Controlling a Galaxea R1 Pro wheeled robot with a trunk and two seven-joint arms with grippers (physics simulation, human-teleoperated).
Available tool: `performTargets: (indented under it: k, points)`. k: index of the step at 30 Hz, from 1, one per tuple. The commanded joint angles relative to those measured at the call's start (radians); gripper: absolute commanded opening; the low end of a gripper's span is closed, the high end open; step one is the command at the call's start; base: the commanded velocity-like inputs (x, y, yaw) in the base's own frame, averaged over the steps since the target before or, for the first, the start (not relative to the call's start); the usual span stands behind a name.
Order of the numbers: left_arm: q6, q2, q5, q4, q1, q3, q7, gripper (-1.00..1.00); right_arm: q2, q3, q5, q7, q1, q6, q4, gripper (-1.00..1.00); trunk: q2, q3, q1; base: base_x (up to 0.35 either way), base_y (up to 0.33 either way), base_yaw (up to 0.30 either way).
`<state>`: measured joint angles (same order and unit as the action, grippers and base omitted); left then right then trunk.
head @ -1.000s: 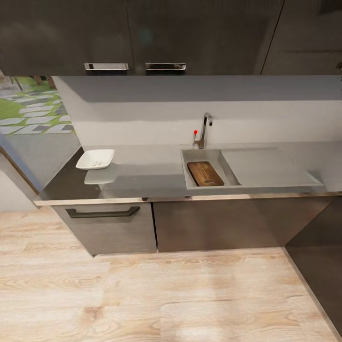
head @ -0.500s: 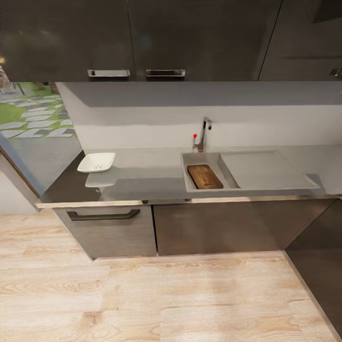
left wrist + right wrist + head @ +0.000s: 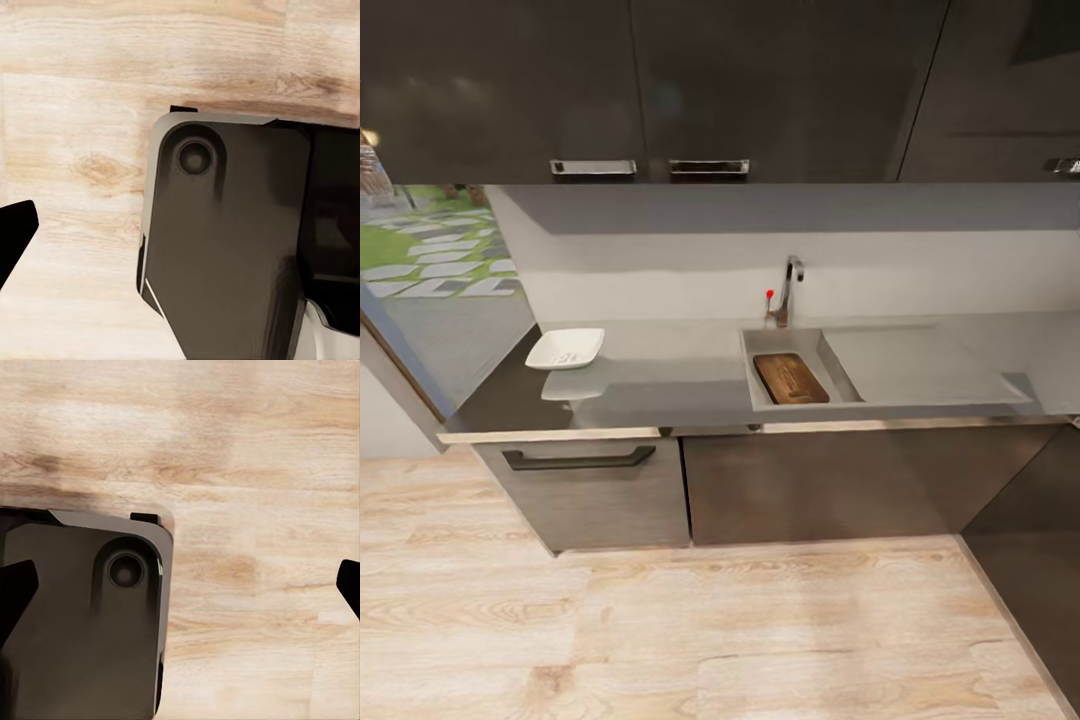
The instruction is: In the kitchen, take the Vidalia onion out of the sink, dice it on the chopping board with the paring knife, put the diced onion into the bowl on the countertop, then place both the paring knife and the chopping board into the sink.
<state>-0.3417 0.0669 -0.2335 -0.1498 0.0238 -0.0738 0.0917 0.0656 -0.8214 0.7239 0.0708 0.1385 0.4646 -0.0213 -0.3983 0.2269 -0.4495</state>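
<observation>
As the camera is pulling back from a second ago, the countertop (image 3: 660, 375) is sitting mid-frame, the sink (image 3: 760, 385) right of centre holding the board (image 3: 790, 378), the bowl (image 3: 565, 348) left. Task looks finishing; right pincer is open and empty, the left's state cannot be told.

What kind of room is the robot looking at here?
Most likely a kitchen: a sink with a chrome tap set in a long grey countertop, and dark cabinets above.

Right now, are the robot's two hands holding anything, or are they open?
Left hand: one dark fingertip shows over the wooden floor; cannot tell if open or shut.
Right hand: open, holding nothing, fingertips wide apart.
</observation>
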Motion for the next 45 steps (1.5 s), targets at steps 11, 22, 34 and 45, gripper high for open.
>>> performTargets:
  k: [11,22,34,45]
  points:
    - [-0.003,0.000,-0.010,0.001,0.001,-0.008,0.003,1.00,0.000,-0.008,0.002,0.007,0.000,0.000,-0.002,1.00,-0.002,-0.016,-0.001,0.000,0.000,0.000]
    - [-0.003,0.000,-0.010,0.001,0.001,-0.008,0.003,1.00,0.002,-0.008,0.002,0.007,0.000,0.001,-0.002,1.00,-0.002,-0.033,-0.001,0.000,0.000,0.000]
    - [-0.003,-0.001,-0.010,0.001,0.001,-0.008,0.003,1.00,0.002,-0.008,0.003,0.007,0.000,0.002,-0.003,1.00,-0.002,-0.052,-0.001,0.000,0.000,0.000]
    - [-0.003,-0.001,-0.010,0.001,0.001,-0.008,0.003,1.00,0.002,-0.007,0.005,0.007,0.000,0.003,-0.003,1.00,-0.002,-0.070,-0.001,0.000,0.000,0.000]
